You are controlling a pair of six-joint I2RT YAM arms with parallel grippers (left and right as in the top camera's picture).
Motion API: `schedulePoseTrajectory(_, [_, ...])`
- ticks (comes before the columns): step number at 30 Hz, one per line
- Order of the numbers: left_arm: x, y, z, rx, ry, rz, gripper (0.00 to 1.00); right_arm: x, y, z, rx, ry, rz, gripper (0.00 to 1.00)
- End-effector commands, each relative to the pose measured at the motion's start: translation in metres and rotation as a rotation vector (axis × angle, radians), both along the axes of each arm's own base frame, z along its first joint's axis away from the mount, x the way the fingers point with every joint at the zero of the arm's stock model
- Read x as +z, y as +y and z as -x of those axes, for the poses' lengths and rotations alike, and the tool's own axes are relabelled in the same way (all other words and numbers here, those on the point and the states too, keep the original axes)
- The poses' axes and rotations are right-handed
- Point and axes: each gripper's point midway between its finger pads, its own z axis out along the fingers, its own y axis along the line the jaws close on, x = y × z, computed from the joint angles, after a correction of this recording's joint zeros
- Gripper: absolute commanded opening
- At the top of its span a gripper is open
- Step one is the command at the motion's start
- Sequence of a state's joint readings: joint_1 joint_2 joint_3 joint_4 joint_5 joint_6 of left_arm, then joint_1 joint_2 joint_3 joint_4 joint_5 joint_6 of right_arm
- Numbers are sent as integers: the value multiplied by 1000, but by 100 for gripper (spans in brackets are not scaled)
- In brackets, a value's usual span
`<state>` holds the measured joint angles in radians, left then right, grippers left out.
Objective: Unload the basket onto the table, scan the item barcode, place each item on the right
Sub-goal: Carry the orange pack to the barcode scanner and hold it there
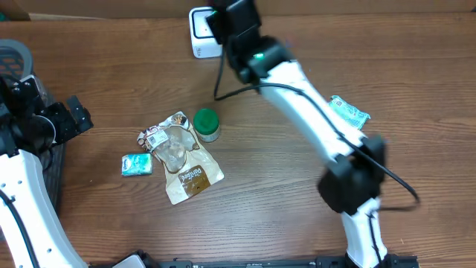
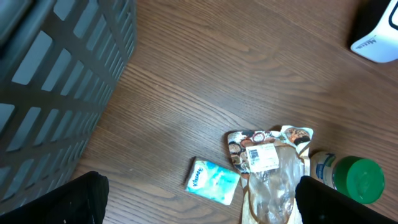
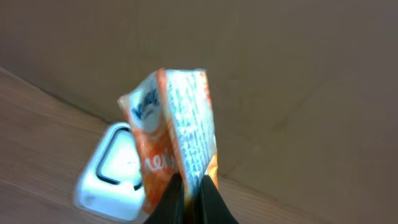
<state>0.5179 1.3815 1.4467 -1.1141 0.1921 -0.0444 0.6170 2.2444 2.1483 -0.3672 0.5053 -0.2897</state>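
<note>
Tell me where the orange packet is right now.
In the right wrist view, the orange packet is pinched in the shut right gripper, held close to the white scanner at the far edge of the table.

Place: a robot test bench staged as a shop checkout.
Surface: wood-grain table (image 1: 111,74), brown board (image 3: 280,62) behind.
Checkout signs: white barcode scanner (image 1: 201,33), grey basket (image 2: 56,81), snack pouch (image 1: 186,160), green-lidded jar (image 1: 206,124).
Lab signs: white robot arm (image 1: 312,112), black cable (image 1: 401,186).
</note>
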Motion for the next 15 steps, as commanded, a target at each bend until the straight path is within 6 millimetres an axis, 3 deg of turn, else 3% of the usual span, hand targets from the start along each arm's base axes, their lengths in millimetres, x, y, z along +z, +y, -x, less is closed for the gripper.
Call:
schedulePoseTrajectory(1, [6,0,-2,-21,-16,-11,100,-37,0,-22,-5,-55,266,4])
schedulePoseTrajectory(5, [6,0,-2,-21,-15,-11,100,-67,14,-40,26,-114,339,4])
schedulePoseTrajectory(15, [6,0,-2,-21,-15,-11,100,-109,38,-46,152,-107,360,4])
